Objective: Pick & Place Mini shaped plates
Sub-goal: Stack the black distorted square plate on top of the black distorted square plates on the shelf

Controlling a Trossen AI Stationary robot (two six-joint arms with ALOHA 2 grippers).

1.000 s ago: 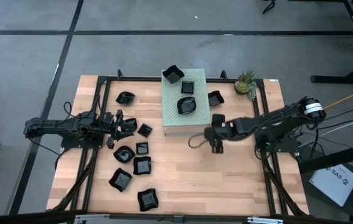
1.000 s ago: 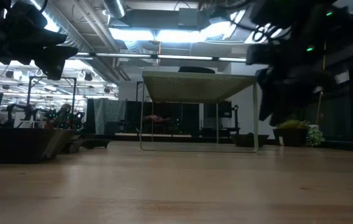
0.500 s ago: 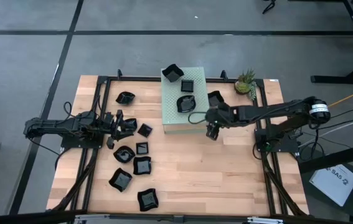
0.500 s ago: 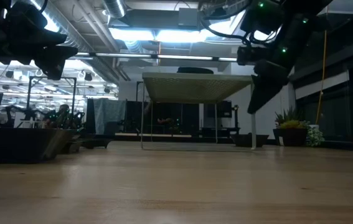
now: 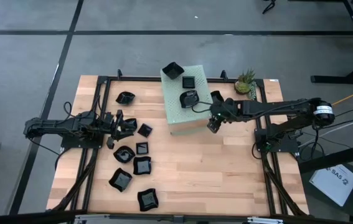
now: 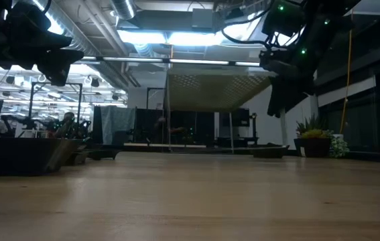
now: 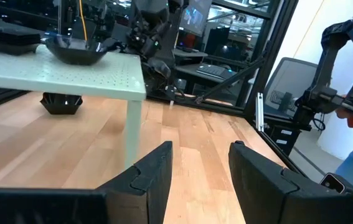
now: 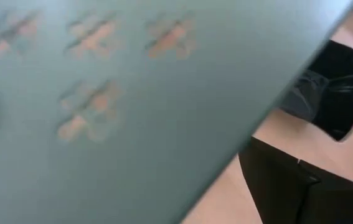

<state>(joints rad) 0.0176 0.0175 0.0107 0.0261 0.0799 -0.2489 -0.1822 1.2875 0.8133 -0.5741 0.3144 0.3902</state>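
Mini shaped plates point(image 5: 132, 153): you see most scattered on the bench's point(image 5: 226, 180) left half, three on the green perforated box point(image 5: 182, 106).
Box: tilted, right edge lifted.
Right claw point(image 5: 212, 126): open, against the box's right edge.
Left claw point(image 5: 119, 126): open, among the left plates.

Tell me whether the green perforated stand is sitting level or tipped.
Tipped. In the low view the stand's top slopes, its right side raised beside the right gripper. From above it sits skewed, plates on top.
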